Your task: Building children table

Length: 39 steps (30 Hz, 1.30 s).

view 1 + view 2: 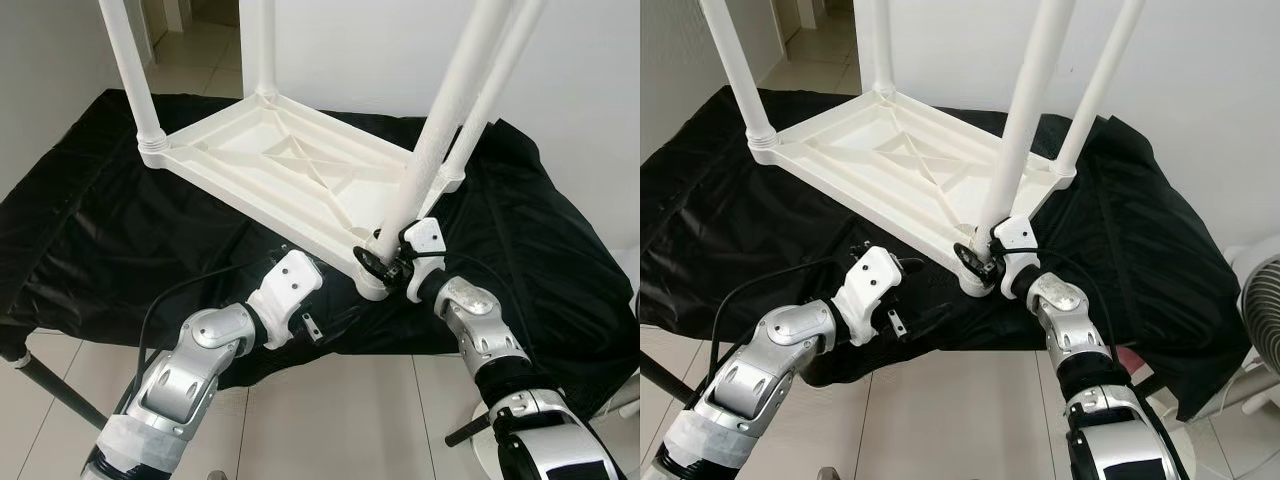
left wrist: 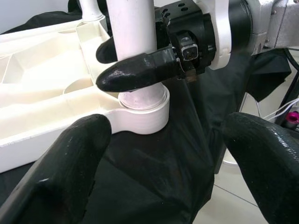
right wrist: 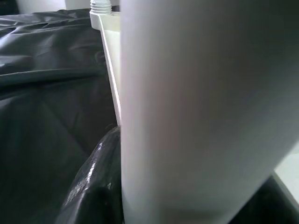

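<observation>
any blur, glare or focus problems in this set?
Eye views: sharp and evenly lit, the black cloth shows mild sheen. Left wrist view: its own fingers loom soft in the foreground, while the right gripper on the near table leg is crisp. Right wrist view: that leg sits too close, a defocused white mass.

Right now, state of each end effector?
Left end effector: open, holding nothing, near the table's near corner socket.
Right end effector: closed on the white table leg just above that socket.

A crumpled black sheet (image 1: 120, 230) is spread over the bench, pale floor tiles (image 1: 360, 420) are seen below, a white fan (image 1: 1258, 300) at right
</observation>
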Motion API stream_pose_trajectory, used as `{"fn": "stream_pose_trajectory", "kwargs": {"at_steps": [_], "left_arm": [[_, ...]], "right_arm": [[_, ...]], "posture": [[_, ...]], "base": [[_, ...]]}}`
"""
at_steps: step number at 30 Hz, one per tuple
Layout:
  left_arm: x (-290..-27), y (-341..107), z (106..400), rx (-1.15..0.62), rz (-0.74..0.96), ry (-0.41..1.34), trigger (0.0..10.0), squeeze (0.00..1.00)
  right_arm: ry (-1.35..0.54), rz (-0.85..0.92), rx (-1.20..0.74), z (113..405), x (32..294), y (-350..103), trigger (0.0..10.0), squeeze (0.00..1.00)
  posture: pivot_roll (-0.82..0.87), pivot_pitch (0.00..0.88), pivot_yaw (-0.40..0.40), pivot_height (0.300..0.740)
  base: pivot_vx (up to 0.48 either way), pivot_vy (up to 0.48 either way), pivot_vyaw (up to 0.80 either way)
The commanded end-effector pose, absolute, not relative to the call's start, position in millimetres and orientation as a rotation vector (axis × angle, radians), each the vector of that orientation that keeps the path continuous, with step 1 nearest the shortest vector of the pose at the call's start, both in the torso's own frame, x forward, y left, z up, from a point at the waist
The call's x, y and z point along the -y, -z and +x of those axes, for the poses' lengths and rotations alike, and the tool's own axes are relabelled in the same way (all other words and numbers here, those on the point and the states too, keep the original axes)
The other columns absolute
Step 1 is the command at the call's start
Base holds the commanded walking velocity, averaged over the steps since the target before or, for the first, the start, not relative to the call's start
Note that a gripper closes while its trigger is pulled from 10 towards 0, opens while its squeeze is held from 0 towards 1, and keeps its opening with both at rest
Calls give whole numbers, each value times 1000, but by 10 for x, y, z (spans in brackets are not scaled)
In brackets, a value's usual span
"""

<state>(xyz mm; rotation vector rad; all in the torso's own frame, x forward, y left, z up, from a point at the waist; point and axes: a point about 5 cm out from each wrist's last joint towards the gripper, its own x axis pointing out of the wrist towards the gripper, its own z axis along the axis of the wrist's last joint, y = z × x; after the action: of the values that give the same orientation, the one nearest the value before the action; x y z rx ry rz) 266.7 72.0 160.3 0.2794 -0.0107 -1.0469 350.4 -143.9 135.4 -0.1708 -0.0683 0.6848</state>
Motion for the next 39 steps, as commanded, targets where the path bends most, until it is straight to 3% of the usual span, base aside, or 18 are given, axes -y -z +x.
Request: {"fn": "stream_pose_trajectory", "kwargs": {"at_steps": [1, 6, 7, 8, 19, 24, 29, 33, 39], "left_arm": [[-709, -1582, 2671, 5, 288, 1039, 10000, 0], [-709, -1576, 2662, 4, 286, 1039, 10000, 0], [-711, -1572, 2657, 2, 286, 1039, 10000, 0], [-714, -1569, 2651, 1, 286, 1038, 10000, 0], [-717, -1551, 2629, -5, 287, 1039, 10000, 0], [-722, -1542, 2613, -10, 286, 1043, 10000, 0], [-726, -1543, 2614, -11, 289, 1044, 10000, 0], [-727, -1546, 2614, -11, 294, 1048, 10000, 0], [-720, -1546, 2603, -13, 292, 1053, 10000, 0]], "right_arm": [[-714, -206, 57, 3505, 1469, -1341, 0, 0], [-719, -192, 54, 3482, 1484, -1301, 0, 0], [-703, -182, 53, 3464, 1495, -1280, 5765, 0], [-687, -173, 53, 3455, 1506, -1264, 10000, 0], [-492, -135, 69, 3427, 1595, -1238, 10000, 0], [-244, -75, 63, 3327, 1540, -1186, 10000, 0], [-149, -54, 52, 3289, 1502, -1139, 10000, 0], [105, 26, 50, 3246, 1470, -1126, 10000, 0], [127, 65, 60, 3220, 1296, -1159, 10000, 0]], "posture": [[26, 9, -86, 740], [32, 9, -90, 740], [33, 11, -92, 740], [34, 11, -93, 740], [38, 13, -98, 740], [42, 14, -96, 740], [44, 13, -97, 740], [47, 14, -95, 740], [52, 16, -91, 740]], "base": [[0, 0, 0], [0, 0, 0], [0, 0, 0], [0, 0, 0], [0, 0, 0], [0, 0, 0], [0, 0, 0], [0, 0, 0], [0, 0, 0]]}}
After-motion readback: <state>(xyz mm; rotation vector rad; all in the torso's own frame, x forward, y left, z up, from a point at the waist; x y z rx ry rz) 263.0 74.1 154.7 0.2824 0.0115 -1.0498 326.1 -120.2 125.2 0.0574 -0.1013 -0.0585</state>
